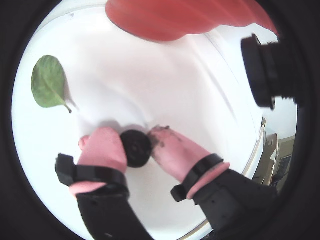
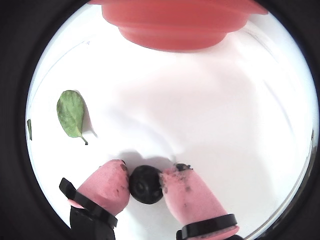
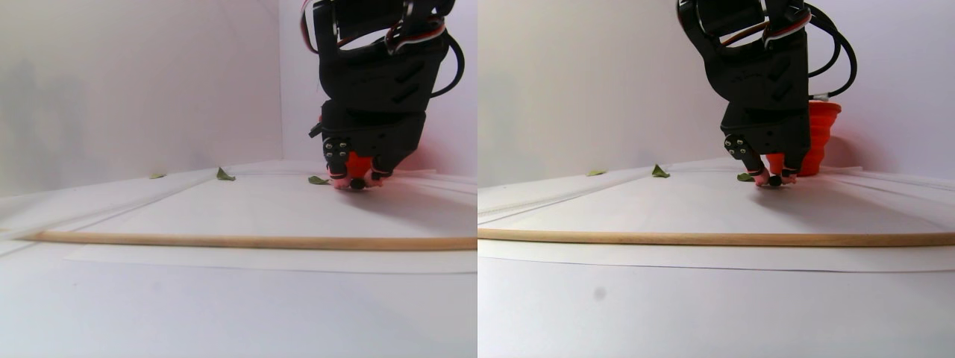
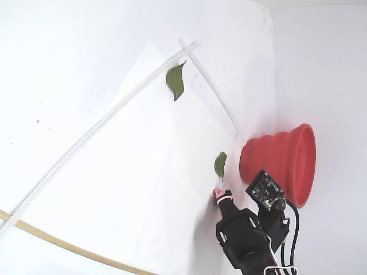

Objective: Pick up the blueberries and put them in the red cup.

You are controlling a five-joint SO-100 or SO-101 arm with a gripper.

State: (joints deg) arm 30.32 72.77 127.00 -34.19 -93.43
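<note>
The end effector [image 2: 146, 184] pinches one of the blueberries [image 2: 146, 185] between its pink fingertips [image 2: 111, 185], low against the white table [image 2: 200, 115]. The red cup [image 2: 175, 22] stands just ahead, toward the table's far edge. The berry looks small, round, near-black, slightly dimpled. A green leaf [image 2: 71, 114] lies aside.

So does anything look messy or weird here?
A little. The pink fingers have dark smudges on them, most on the right one in both wrist views, beside the blueberry they pinch. A green leaf also lies loose on the white table.
</note>
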